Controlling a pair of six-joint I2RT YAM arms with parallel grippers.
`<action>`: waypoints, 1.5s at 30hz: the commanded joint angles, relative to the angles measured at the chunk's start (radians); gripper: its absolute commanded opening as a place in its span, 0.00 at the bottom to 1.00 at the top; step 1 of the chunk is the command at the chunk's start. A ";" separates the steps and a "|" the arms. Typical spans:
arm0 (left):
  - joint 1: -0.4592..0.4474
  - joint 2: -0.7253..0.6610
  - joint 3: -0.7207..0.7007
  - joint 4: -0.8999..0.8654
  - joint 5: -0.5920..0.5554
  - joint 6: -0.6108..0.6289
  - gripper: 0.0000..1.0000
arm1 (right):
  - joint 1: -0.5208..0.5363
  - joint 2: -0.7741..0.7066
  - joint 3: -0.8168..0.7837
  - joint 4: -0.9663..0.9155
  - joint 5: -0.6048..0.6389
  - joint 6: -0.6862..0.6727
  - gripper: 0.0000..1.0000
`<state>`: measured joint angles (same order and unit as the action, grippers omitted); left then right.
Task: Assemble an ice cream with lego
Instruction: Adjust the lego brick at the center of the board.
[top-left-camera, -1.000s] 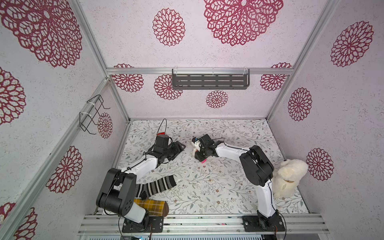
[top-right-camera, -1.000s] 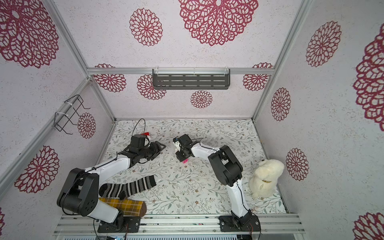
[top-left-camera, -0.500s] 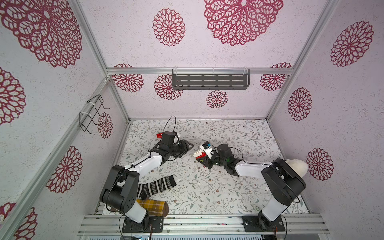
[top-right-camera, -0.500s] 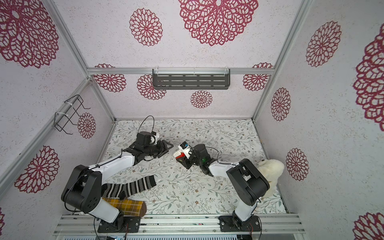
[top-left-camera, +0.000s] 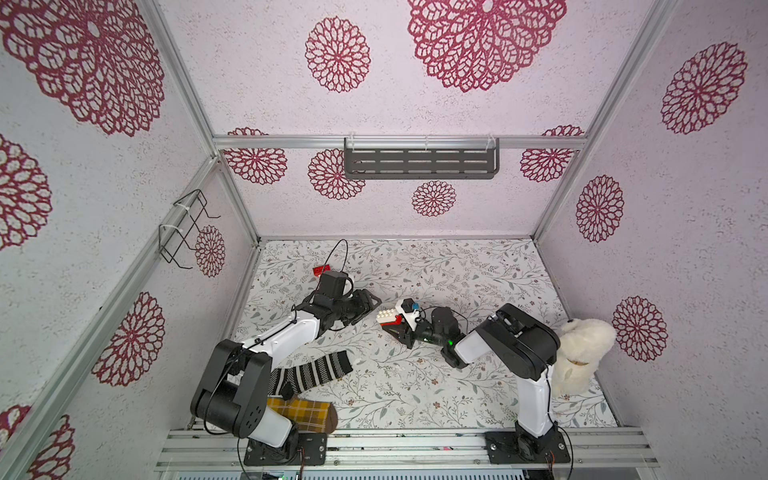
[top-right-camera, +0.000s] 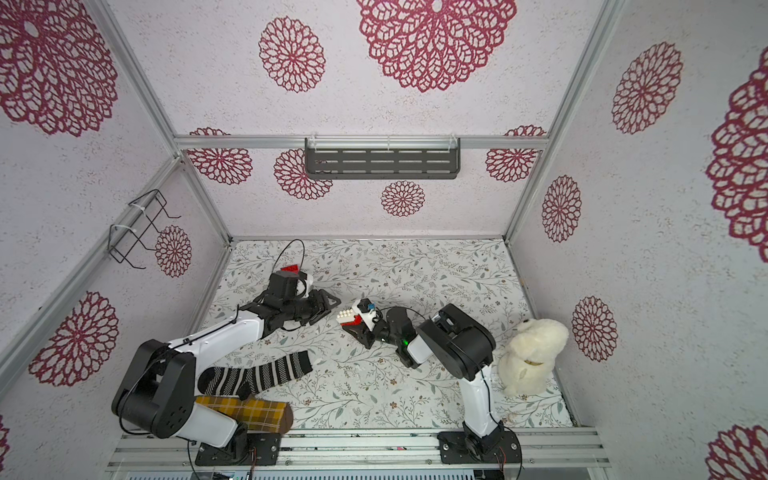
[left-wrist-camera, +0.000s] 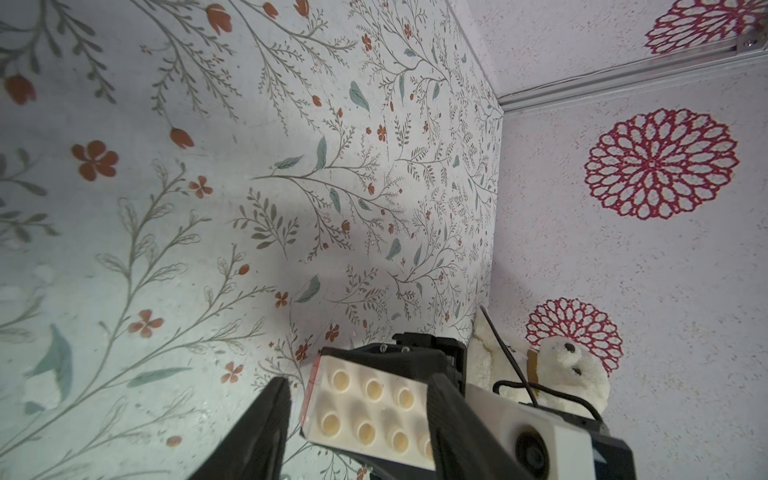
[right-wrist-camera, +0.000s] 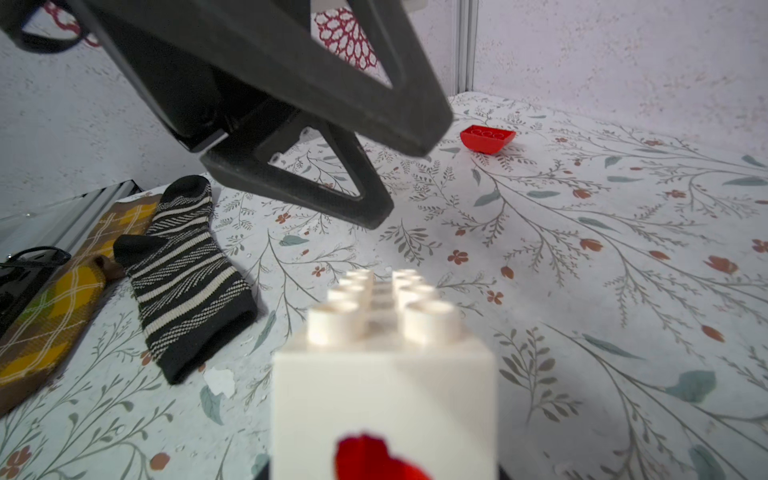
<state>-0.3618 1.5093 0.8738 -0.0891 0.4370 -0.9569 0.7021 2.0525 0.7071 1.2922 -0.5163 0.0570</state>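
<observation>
Held stack (top-left-camera: 386, 316) tight in right hand (top-left-camera: 395, 330), with left hand (top-left-camera: 371, 311) spread close by. Could have bumped stack loose.

Far-right mat (top-left-camera: 478, 266) open; red brick (top-left-camera: 321, 270), striped sock (top-left-camera: 316, 372), bear (top-left-camera: 582, 353) at edges.

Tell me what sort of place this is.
Probably a robot test booth, not a home: left arm and right arm bolted to a front metal rail, aluminium-framed walls papered with red medallions, a floral table with props: striped sock, plush toy, and a brick stack in the right gripper.
</observation>
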 joint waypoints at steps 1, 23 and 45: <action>0.018 -0.049 -0.004 -0.036 -0.041 0.026 0.57 | 0.015 0.058 0.039 0.254 0.015 0.059 0.03; -0.145 0.103 0.129 -0.250 -0.090 0.156 0.56 | 0.030 0.120 -0.002 0.266 0.021 0.030 0.25; -0.241 0.212 0.247 -0.296 -0.005 0.213 0.57 | -0.008 0.139 -0.093 0.424 0.054 0.073 0.68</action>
<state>-0.5648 1.6985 1.0973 -0.3462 0.3923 -0.7666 0.6960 2.2124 0.6281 1.6142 -0.4686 0.1146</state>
